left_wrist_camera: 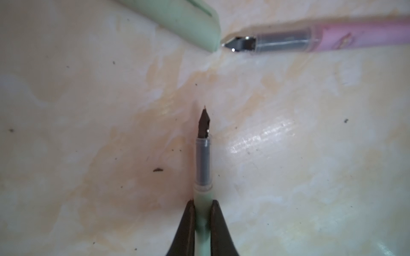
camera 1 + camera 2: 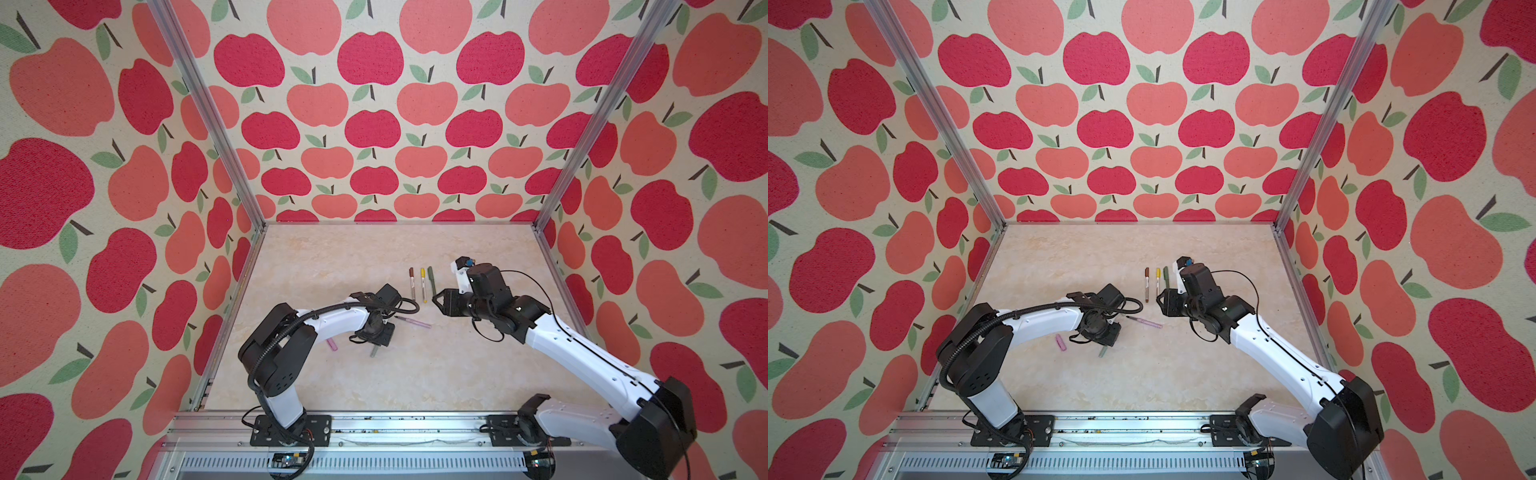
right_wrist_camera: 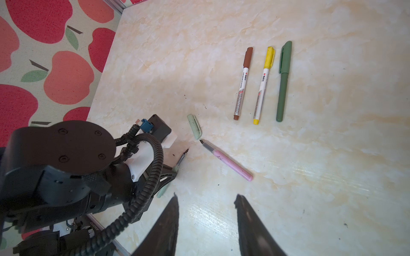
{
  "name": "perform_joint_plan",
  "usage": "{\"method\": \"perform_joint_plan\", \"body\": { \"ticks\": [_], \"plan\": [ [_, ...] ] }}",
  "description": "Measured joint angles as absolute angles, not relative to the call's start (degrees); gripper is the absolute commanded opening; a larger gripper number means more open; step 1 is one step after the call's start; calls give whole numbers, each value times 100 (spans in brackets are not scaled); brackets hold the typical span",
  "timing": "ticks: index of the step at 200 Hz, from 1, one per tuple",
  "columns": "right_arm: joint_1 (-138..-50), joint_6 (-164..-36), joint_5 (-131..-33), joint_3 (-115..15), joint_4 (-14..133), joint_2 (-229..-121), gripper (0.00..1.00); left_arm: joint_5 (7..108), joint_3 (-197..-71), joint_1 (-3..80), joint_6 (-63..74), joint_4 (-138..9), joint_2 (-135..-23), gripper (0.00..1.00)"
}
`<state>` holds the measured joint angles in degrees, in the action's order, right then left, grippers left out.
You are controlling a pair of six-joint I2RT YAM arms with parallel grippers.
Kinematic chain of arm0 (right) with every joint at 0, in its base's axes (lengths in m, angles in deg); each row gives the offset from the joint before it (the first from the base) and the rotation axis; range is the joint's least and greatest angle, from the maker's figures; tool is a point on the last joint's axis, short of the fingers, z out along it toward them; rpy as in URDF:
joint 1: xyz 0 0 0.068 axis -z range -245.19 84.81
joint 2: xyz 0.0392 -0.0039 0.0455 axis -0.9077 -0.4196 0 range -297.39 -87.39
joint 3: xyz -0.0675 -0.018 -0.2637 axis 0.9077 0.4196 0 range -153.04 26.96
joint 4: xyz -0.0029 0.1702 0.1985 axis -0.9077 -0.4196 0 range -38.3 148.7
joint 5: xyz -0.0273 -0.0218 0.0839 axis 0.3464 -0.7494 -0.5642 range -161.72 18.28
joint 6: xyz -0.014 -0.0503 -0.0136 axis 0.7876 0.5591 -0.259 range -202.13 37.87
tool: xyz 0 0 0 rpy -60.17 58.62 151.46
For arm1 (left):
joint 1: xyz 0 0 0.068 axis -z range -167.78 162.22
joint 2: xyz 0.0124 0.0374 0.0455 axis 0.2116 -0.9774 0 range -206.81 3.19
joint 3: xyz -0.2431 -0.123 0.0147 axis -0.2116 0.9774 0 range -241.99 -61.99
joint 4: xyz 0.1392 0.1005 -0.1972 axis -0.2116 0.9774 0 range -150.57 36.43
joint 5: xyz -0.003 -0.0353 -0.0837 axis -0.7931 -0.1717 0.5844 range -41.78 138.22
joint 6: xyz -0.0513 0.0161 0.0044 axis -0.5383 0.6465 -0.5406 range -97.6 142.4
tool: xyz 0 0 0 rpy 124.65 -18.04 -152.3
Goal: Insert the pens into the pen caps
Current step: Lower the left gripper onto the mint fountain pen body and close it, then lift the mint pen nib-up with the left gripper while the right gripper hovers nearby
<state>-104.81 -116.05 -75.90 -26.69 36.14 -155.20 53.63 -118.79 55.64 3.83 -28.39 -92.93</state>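
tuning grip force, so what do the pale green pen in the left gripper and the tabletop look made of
The pale green pen looks plastic: a matte pastel barrel, with a smoky see-through section behind the dark nib, which may be metal. The tabletop is a glossy marble-patterned surface, perhaps laminate or tile; bright glare reflects off it.

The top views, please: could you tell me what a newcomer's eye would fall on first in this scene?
The loud apple-print walls around the marble table strike first. Next, mid-table, comes a neat row of three capped pens, with brown, yellow and dark green caps. Nearer the front, the left gripper is shut on the uncapped pale green pen, while the uncapped pink pen lies with its tip by the pale green cap.
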Motion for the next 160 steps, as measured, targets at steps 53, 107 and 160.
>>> {"method": "perform_joint_plan", "body": {
  "ticks": [53, 107, 160],
  "plan": [
    [-10481, -11714, -8067, -2533, 4062, -15350, 49, 6666, -10915, 5341, 32, -4330, -7717, 0],
    [-10485, -12186, -8652, -2227, 4925, -15269, 50, 7625, -10017, 5118, -768, -6150, -7249, 0],
    [-10682, -12444, -8830, -2212, 5242, -15651, 51, 7916, -9695, 5120, -1391, -7376, -7059, 0]
  ]
}}
